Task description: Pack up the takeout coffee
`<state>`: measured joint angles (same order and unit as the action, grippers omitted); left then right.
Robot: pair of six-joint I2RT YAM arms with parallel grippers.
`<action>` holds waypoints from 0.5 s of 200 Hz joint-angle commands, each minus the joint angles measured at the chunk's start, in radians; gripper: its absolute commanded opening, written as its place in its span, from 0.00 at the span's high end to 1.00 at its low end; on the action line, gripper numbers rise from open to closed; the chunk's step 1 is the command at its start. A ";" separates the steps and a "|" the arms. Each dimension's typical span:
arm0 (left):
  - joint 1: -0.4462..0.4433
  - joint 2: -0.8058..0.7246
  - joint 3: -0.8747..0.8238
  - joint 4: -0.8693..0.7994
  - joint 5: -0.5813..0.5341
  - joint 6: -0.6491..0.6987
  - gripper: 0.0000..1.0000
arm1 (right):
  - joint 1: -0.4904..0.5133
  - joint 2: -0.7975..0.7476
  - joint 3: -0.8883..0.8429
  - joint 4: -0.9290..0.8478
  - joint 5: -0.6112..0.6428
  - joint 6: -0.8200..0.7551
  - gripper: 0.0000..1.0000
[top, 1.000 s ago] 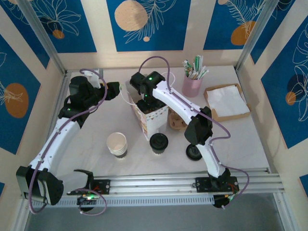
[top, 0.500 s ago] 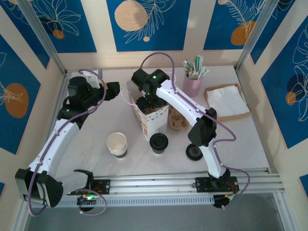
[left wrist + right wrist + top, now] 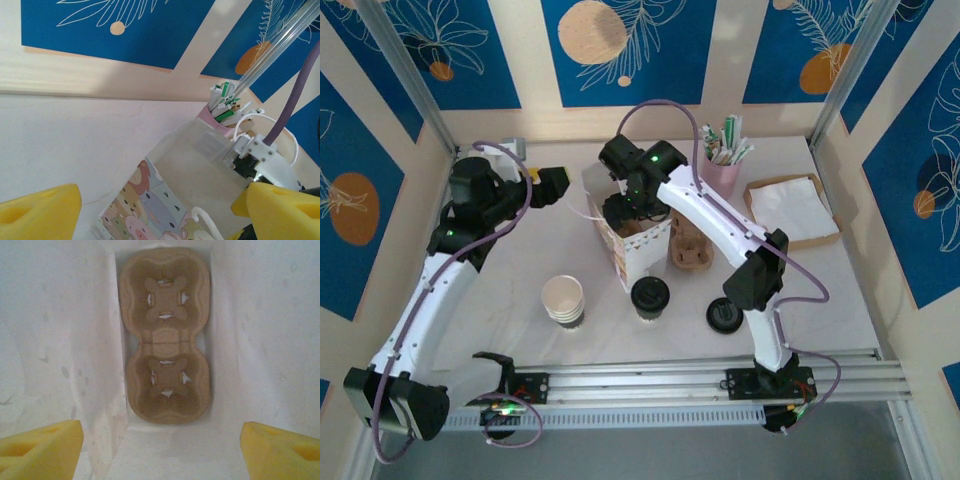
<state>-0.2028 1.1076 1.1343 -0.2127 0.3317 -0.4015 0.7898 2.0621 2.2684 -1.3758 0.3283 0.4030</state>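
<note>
takeout coffee [image 3: 650, 297] stands near the table's [image 3: 520, 262] front edge beside the paper bag [image 3: 642, 250], whose cup carrier [image 3: 165, 335] lies ready beneath the wide, empty right gripper [image 3: 161, 447]; left gripper [image 3: 160, 212], also spread empty, flanks the bag.

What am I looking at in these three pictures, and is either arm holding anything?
Two robot arms, the left arm and the right arm, are bolted to a table. One camera looks down from above; one rides on each wrist. On the table: a paper bag, the lidded takeout coffee, stacked cups, a loose lid. The right jaws are open inside the bag, above a cardboard carrier; the left jaws are open beside it. Nothing is held.
</note>
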 commanded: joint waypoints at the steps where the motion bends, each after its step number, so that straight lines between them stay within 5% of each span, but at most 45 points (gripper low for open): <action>1: 0.010 -0.022 0.041 -0.032 0.007 0.003 0.12 | 0.006 -0.050 -0.016 0.014 -0.012 0.024 0.18; 100: 0.010 -0.061 0.103 -0.098 0.020 0.001 0.03 | 0.025 -0.191 -0.106 0.124 0.022 0.016 0.17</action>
<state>-0.2028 1.0813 1.1919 -0.2840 0.3321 -0.4015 0.8043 1.9461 2.1906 -1.2972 0.3367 0.4129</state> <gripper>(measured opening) 0.965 0.825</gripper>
